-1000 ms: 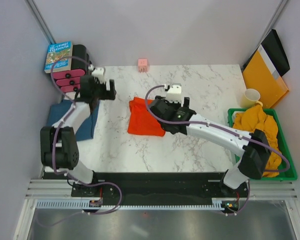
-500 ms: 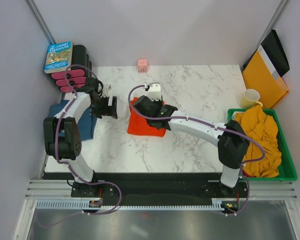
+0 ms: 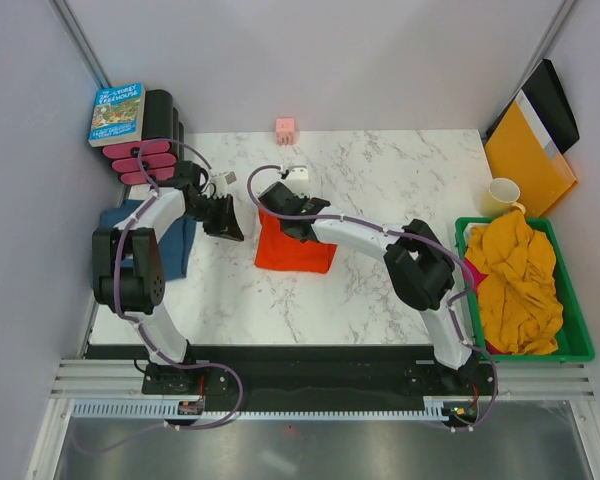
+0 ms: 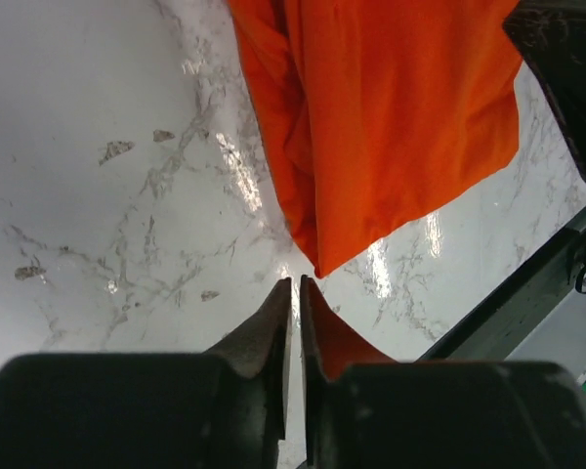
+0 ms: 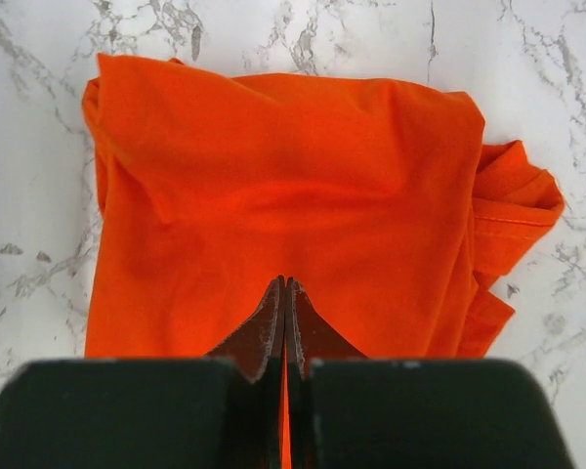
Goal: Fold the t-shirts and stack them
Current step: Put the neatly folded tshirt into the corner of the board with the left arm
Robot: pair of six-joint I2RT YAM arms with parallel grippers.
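A bright orange-red t-shirt (image 3: pixel 298 245) lies folded in the middle of the marble table. My right gripper (image 3: pixel 271 204) is over its far left part. In the right wrist view the right gripper (image 5: pixel 285 283) is shut, its tips low over the orange cloth (image 5: pixel 293 166), and no fold shows between them. My left gripper (image 3: pixel 234 228) sits just left of the shirt. The left wrist view shows the left gripper (image 4: pixel 295 283) shut to a thin slit with bare table in it, a shirt corner (image 4: pixel 318 266) just ahead. A dark teal-blue t-shirt (image 3: pixel 177 250) lies at the left edge, partly under the left arm.
A green tray (image 3: pixel 581 335) at the right holds a crumpled mustard-yellow t-shirt (image 3: pixel 515 275). Behind it stand a cream mug (image 3: pixel 502 193) and a yellow-orange folder (image 3: pixel 525 150). A book (image 3: pixel 117 112) and pink-and-black items (image 3: pixel 138 160) sit at the back left, a small pink block (image 3: pixel 285 128) at the back.
Both grippers have closed from wide open. The right gripper swung left and down over the orange shirt. The left gripper moved right, up to the shirt's left edge.
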